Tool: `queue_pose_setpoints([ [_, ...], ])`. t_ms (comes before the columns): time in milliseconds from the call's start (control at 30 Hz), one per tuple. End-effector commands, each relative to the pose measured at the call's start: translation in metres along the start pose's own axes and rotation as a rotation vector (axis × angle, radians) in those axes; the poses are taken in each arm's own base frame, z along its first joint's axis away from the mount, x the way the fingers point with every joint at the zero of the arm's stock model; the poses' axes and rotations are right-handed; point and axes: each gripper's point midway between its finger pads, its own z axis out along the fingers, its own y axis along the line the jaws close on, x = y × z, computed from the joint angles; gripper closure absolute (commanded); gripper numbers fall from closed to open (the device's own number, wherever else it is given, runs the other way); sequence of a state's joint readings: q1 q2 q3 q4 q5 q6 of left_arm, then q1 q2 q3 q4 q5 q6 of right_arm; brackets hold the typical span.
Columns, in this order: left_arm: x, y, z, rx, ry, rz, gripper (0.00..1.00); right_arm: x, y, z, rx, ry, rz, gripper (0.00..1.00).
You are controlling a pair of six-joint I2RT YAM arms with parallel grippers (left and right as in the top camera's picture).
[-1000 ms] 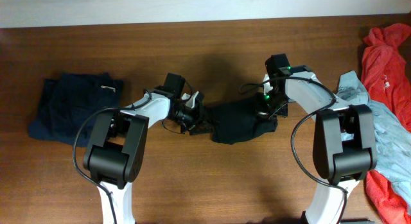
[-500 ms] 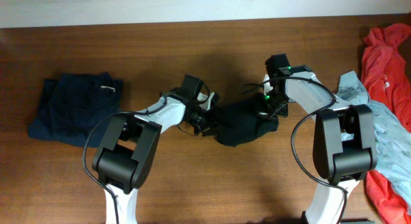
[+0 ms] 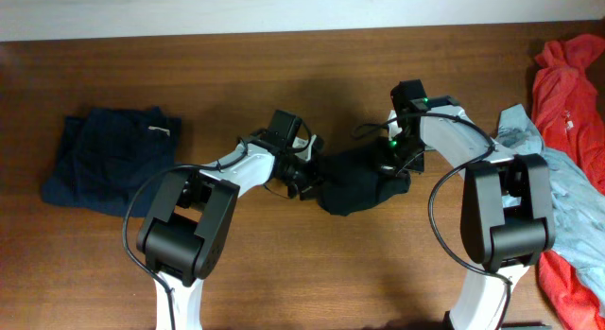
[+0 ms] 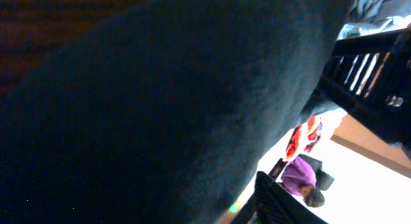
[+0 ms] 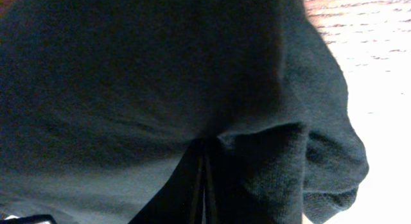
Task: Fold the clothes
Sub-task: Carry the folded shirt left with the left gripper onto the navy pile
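Two arms meet over the black shirt point(image 3: 354, 183), which lies bunched in the middle of the table point(image 3: 284, 283). Over the last second the left gripper point(image 3: 307, 175) has travelled toward the right one, and the shirt's left edge has gone with it. The cloth that reached further left a second ago is now drawn into a narrower, thicker heap. The right gripper point(image 3: 390, 160) has stayed put at the shirt's far side. Its jaws are pressed together, and in its wrist view the dark cloth puckers down into them, so it seems to be pinching a fold of the shirt. The left wrist view is filled with dark cloth close against the lens, and I cannot tell whether those jaws are spread or gripping. My reading is that the left side is being brought across for a fold, but the shirt looks crumpled rather than flat, so the fold is far from neat. A navy garment point(image 3: 104, 160) already lies folded well to the left. A red garment point(image 3: 567, 79) and a pale blue garment point(image 3: 558, 179) still wait in a heap at the right edge.
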State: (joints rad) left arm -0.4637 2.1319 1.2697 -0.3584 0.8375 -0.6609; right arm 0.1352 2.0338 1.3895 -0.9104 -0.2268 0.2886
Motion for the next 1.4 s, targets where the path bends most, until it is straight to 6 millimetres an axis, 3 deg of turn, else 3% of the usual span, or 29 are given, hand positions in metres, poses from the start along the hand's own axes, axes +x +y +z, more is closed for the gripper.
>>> queue_pose_setpoints([
  [0,-0.011,0.034,0.011,-0.116,-0.069,-0.063,0.52,-0.001,-0.002,0.004,0.012,0.01,0.009,0.96],
  [200,-0.012,0.034,0.011,-0.115,-0.073,-0.053,0.96,-0.001,-0.002,0.004,0.013,0.011,0.009,0.96],
  [233,-0.012,0.034,0.011,-0.116,-0.074,-0.039,0.99,0.0,-0.002,0.004,0.013,0.013,0.01,0.96],
  [400,-0.015,0.033,0.006,-0.117,-0.076,0.065,1.0,0.005,-0.003,0.001,0.018,0.029,0.004,0.96],
  [500,-0.021,0.026,-0.008,-0.111,-0.105,0.144,0.99,0.005,-0.001,-0.014,0.018,0.01,-0.024,0.96],
  [667,-0.032,0.017,-0.056,-0.236,-0.221,0.274,0.99,0.002,0.008,-0.059,0.007,-0.082,-0.059,0.96],
  [867,-0.031,-0.013,-0.108,-0.33,-0.351,0.414,0.99,0.005,0.019,-0.116,-0.017,-0.214,-0.089,0.96],
  [1067,-0.028,-0.033,-0.154,-0.369,-0.462,0.463,0.99,0.013,0.023,-0.152,-0.025,-0.302,-0.105,0.96],
  [1367,-0.038,-0.009,-0.238,-0.378,-0.6,0.374,0.99,0.021,0.021,-0.153,-0.019,-0.278,-0.1,0.96],
])
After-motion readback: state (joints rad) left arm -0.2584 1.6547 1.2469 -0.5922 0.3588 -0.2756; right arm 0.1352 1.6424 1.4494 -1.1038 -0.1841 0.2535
